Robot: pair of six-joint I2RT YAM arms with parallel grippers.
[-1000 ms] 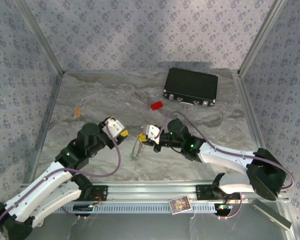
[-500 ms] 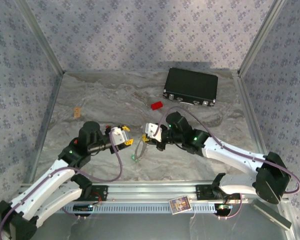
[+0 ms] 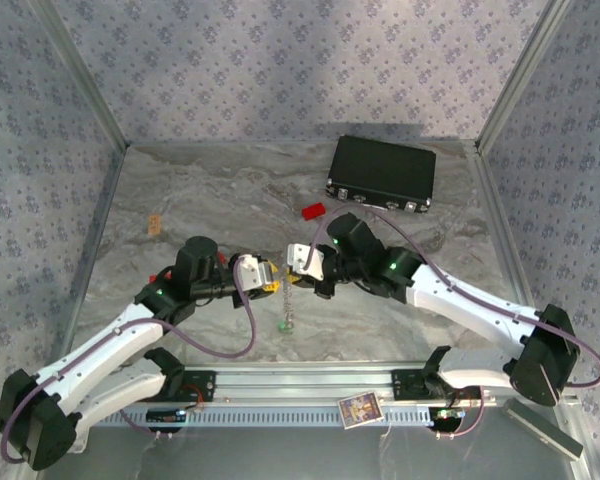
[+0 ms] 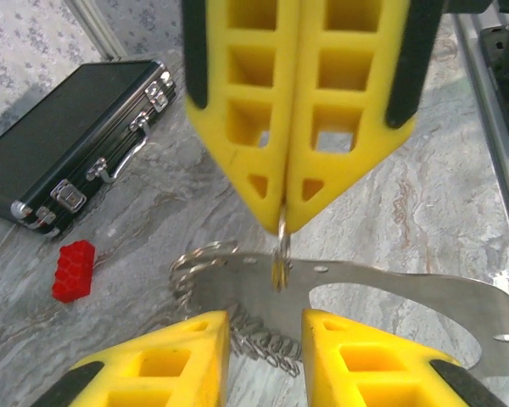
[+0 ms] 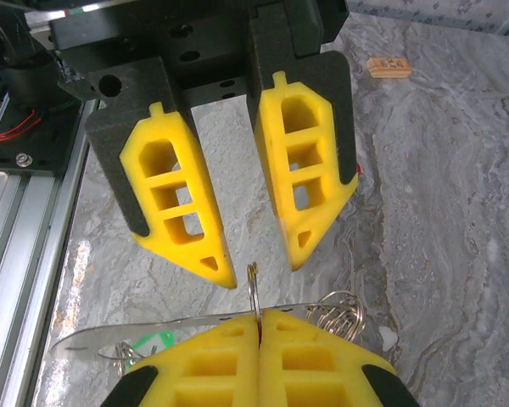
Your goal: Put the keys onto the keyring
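Out over the front-middle of the tabletop [image 3: 180, 190], my two arms are parked nose to nose. The overhead cam gives me the layout. The right tool [image 3: 302, 262] and left tool [image 3: 268, 277] are almost tip to tip. A thin chain [image 3: 289, 300] drops down between them with the green key [image 3: 286, 325] at its low end. I can't tell whether that key touches the surface. The black case [image 3: 382, 172] is back right, with the red block [image 3: 313, 211] near its front-left corner. The grips themselves are too small to read from up there.

The wrist cams sort that out. On the right wrist cam, my right tool's yellow pads are pressed flat together, with the keyring [image 5: 253, 284] pinched in the seam and standing edge-on above it. Facing it, the left tool's fingers stand apart, one on each side of the ring's edge, and neither touches it. The left wrist cam shows the same from the other side: a clear gap between its own pads, and the ring hanging from the clamped right tips. It also shows a flat silvery plate [image 4: 382, 292] and a coil of small rings [image 4: 199, 259], which are too fine to make out from above.
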